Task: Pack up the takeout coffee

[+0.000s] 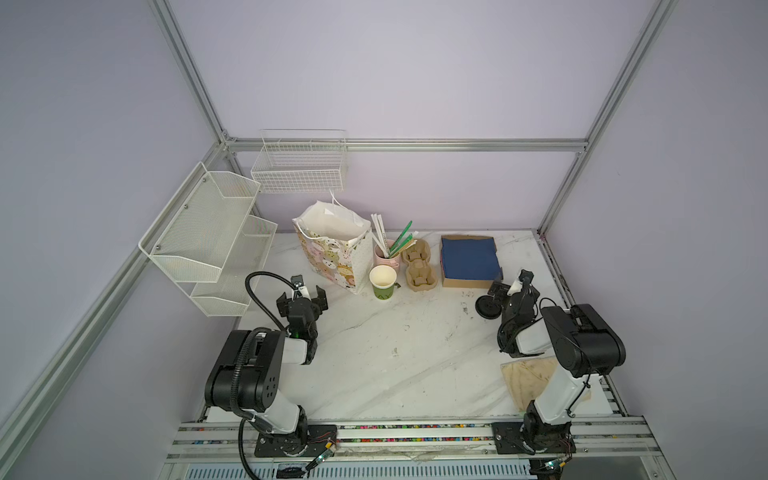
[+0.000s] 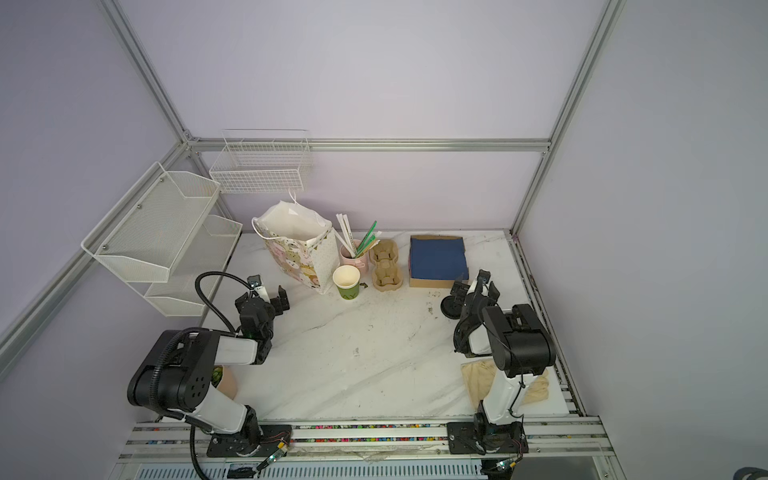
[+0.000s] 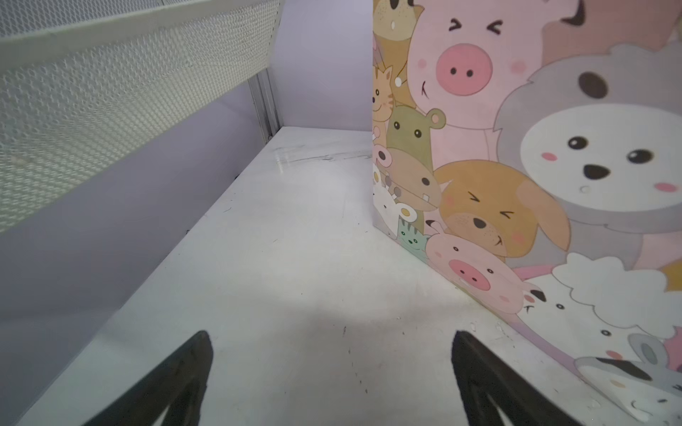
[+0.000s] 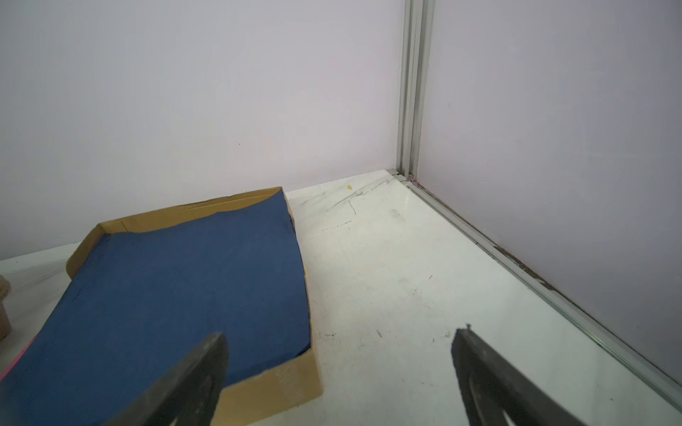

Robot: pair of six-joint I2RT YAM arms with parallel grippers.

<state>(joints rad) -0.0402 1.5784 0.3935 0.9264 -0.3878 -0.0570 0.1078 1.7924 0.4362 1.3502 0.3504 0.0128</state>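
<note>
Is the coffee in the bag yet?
Not yet. Nothing looks done: the green coffee cup stands on the table beside the animal bag. Nothing is in hand: the left fingers and right fingers are open, empty. Still to do: lifting the cup into the bag.

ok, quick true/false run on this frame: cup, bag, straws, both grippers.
1. The green paper cup stands upright on the table, outside the gift bag. True.
2. The left gripper is shut on the cup. False: it is open and empty, close to the bag's printed side.
3. The straws sit in the pulp cup tray. False: they stand in the pink mug, and the tray's wells hold no straws.
4. The right gripper is open, near the cardboard box. True.
5. The gift bag lies flat. False: it stands upright with its mouth open.
</note>
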